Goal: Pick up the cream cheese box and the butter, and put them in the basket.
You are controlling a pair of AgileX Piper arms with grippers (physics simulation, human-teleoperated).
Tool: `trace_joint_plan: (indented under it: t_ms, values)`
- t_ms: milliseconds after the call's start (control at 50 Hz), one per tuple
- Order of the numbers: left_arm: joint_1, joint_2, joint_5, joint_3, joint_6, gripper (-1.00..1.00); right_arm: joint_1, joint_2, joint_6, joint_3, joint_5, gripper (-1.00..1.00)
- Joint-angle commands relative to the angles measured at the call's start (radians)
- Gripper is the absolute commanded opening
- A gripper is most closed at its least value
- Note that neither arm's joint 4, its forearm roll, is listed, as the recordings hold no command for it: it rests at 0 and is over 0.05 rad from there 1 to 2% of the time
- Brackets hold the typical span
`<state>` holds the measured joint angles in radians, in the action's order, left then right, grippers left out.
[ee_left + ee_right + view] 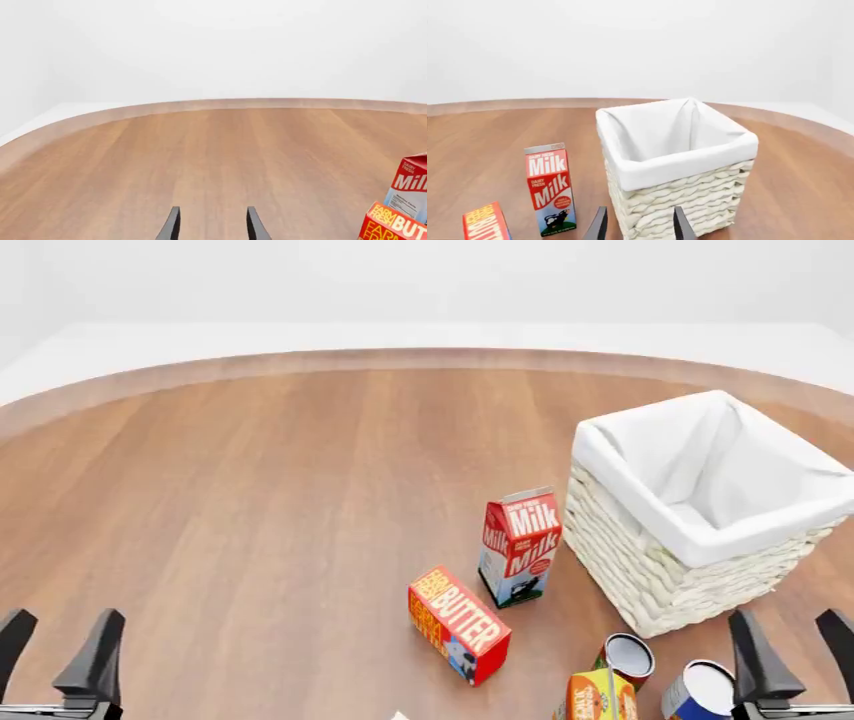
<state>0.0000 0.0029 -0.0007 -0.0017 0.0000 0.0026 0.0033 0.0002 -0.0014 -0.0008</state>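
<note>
Two grippers are mine, and both sit low at the near edge of the table. My left gripper has its fingers spread apart with nothing between them. My right gripper is spread wide too, and it holds nothing.

Close to my right gripper stand two round cans, one with a dark red side and one blue. Just beside them is an orange-yellow carton, cut off by the picture's edge, so I cannot read it well.

A bit farther out lies the butter, on its side on the wood, between my two arms and more to the right. Just past it the milk carton stands upright. They look close together, maybe not touching.

To the right of the milk stands the basket, with its white cloth folded over the rim. It is near the milk but apart from it.
</note>
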Motion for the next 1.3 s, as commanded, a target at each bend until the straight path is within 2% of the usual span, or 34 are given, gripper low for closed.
trace_joint_plan:
  t_ms: [20, 240, 360, 400, 460, 620, 760, 780, 820, 880, 920, 960, 1000, 1020, 1080, 1100, 1300]
  values:
    - [0.0, 0.005, -0.001, -0.003, 0.0, 1.0, 0.006, 0.013, 0.009, -0.001, -0.005, 1.0]
    - [0.0, 0.005, -0.001, -0.003, 0.0, 1.0, -0.005, 0.117, -0.004, -0.007, -0.08, 1.0]
    - [0.0, 0.005, -0.001, -0.003, 0.0, 1.0, 0.02, 0.164, -0.029, -0.059, -0.056, 1.0]
    - [0.0, 0.005, -0.001, -0.003, 0.0, 1.0, 0.047, 0.171, -0.036, -0.111, -0.008, 1.0]
    - [0.0, 0.005, -0.001, -0.003, 0.0, 1.0, 0.071, 0.173, -0.037, -0.123, 0.001, 1.0]
    - [0.0, 0.005, -0.001, -0.003, 0.0, 1.0, 0.156, 0.25, -0.048, -0.25, 0.058, 1.0]
    - [0.0, 0.005, -0.001, -0.003, 0.0, 1.0, 0.242, 0.351, -0.078, -0.314, 0.059, 1.0]
    - [0.0, 0.005, -0.001, -0.003, 0.0, 1.0, 0.267, 0.374, -0.056, -0.329, 0.059, 1.0]
    - [0.0, 0.005, -0.001, -0.003, 0.0, 1.0, 0.294, 0.393, -0.066, -0.351, 0.073, 1.0]
    - [0.0, 0.005, -0.001, -0.003, 0.0, 1.0, 0.345, 0.411, -0.041, -0.393, 0.111, 1.0]
    - [0.0, 0.005, -0.001, -0.003, 0.0, 1.0, 0.376, 0.432, -0.05, -0.407, 0.125, 1.0]
    - [0.0, 0.005, -0.001, -0.003, 0.0, 1.0, 0.437, 0.434, -0.025, -0.451, 0.183, 1.0]
    - [0.0, 0.005, -0.001, -0.003, 0.0, 1.0, 0.443, 0.438, -0.027, -0.469, 0.208, 1.0]
    - [0.0, 0.005, -0.001, -0.003, 0.0, 1.0, 0.471, 0.444, -0.007, -0.495, 0.243, 1.0]
    - [0.0, 0.005, -0.001, -0.003, 0.0, 1.0, 0.493, 0.456, -0.017, -0.523, 0.279, 1.0]
    - [0.0, 0.005, -0.001, -0.003, 0.0, 1.0, 0.495, 0.462, -0.031, -0.527, 0.284, 1.0]
    - [0.0, 0.005, -0.001, -0.003, 0.0, 1.0, 0.576, 0.553, 0.003, -0.603, 0.328, 1.0]
